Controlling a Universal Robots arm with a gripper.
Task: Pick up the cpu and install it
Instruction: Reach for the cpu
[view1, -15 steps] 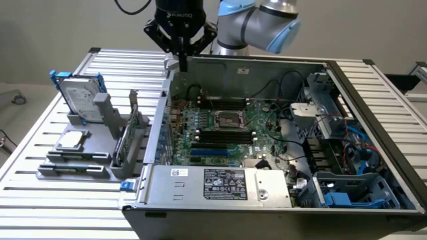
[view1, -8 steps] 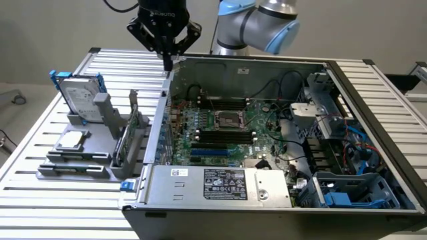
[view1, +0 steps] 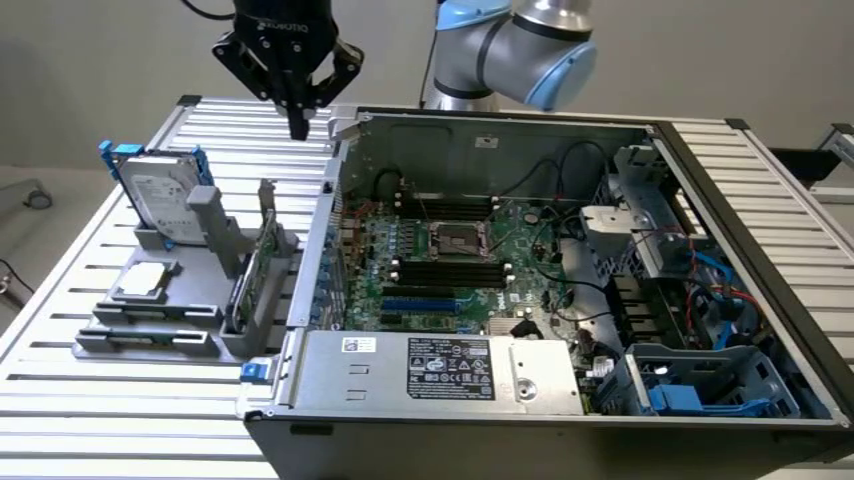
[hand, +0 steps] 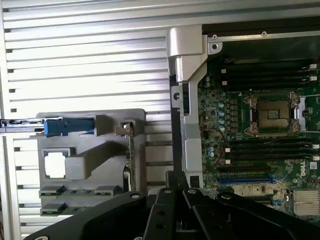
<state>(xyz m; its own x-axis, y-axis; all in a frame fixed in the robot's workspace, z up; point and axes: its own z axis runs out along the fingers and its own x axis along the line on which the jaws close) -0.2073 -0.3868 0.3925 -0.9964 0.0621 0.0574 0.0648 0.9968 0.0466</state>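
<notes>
The cpu lies flat, silver top up, in a square recess of the grey holder on the ext. view's left, outside the PC case. In the wrist view we see the cpu as a bright square in the same holder. Just behind it in the ext. view, the HDD w/ blue brackets stands upright in the holder, and a thin green card stands on edge at the holder's case side. The holder sits on the slatted metal table, just beside the case's wall. Inside the open case, the mobo lies flat w/ the socket near its middle, black slots on either side. In the wrist view the socket shows a tan centre inside a metal frame. The PSU sits at the case's near edge. The gripper hangs high over the table by the case's far corner, well apart from the cpu. We read its fingers as clenched together w/ nothing between them, same in the wrist view. The arm shows behind the case.
</notes>
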